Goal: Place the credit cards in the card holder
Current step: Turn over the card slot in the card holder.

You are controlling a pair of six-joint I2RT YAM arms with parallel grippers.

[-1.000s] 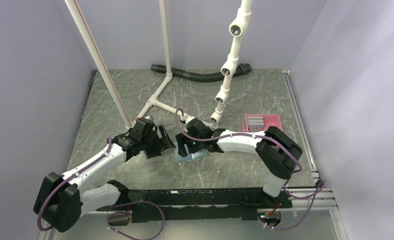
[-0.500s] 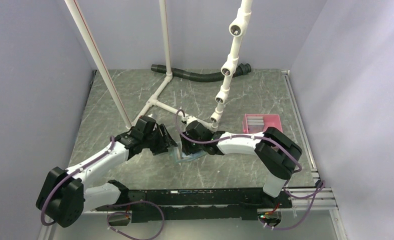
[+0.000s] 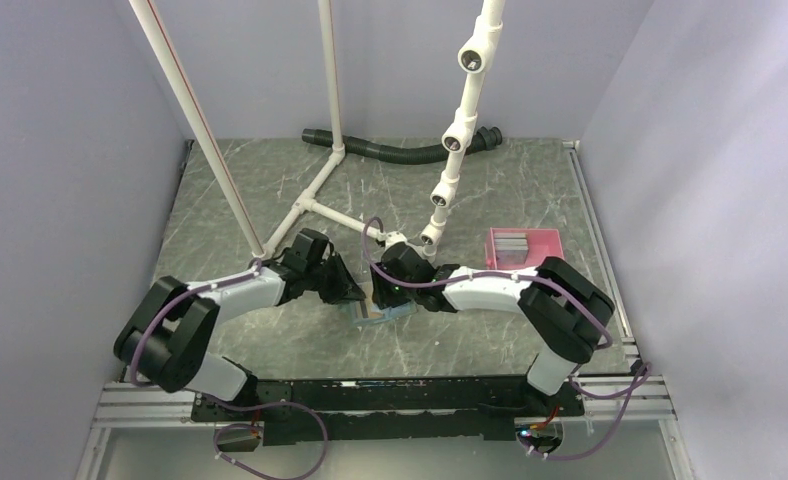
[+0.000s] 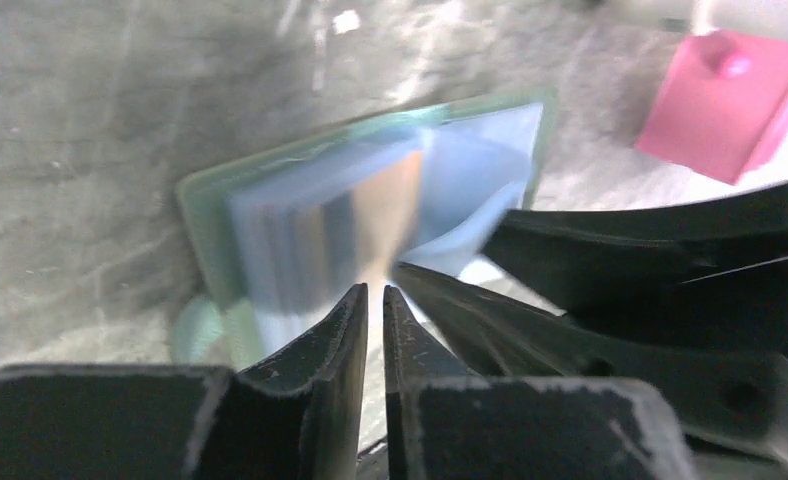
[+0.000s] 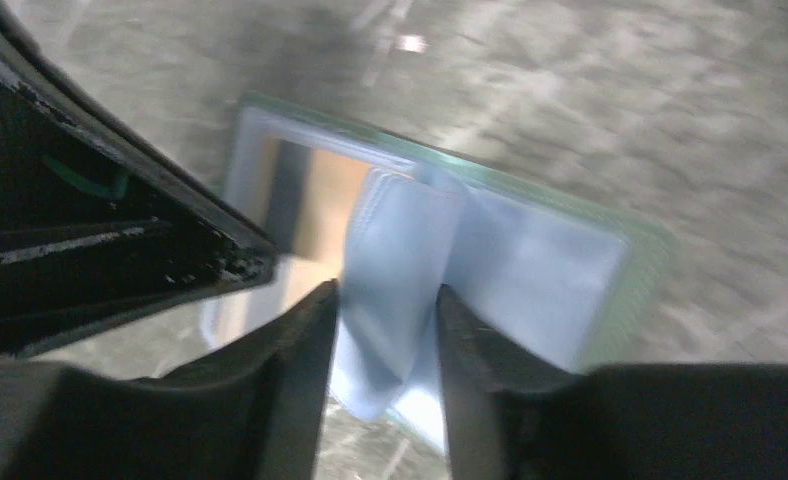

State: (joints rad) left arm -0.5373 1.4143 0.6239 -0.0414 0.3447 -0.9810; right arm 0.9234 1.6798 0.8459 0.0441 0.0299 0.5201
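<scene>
Left pincer narrow, its tips over the tan card, likely stiff and slick; right pincer stands open around the floppy inner flap of the card holder.

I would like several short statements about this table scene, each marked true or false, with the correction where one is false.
1. The card holder lies open on the table. True.
2. The pink tray is empty. False: grey cards lie in it.
3. A tan card shows at the open card holder. True.
4. The black hose lies beside the arm bases. False: it lies at the table's far edge.
5. The left end effector and the right end effector are both at the card holder. True.
</scene>
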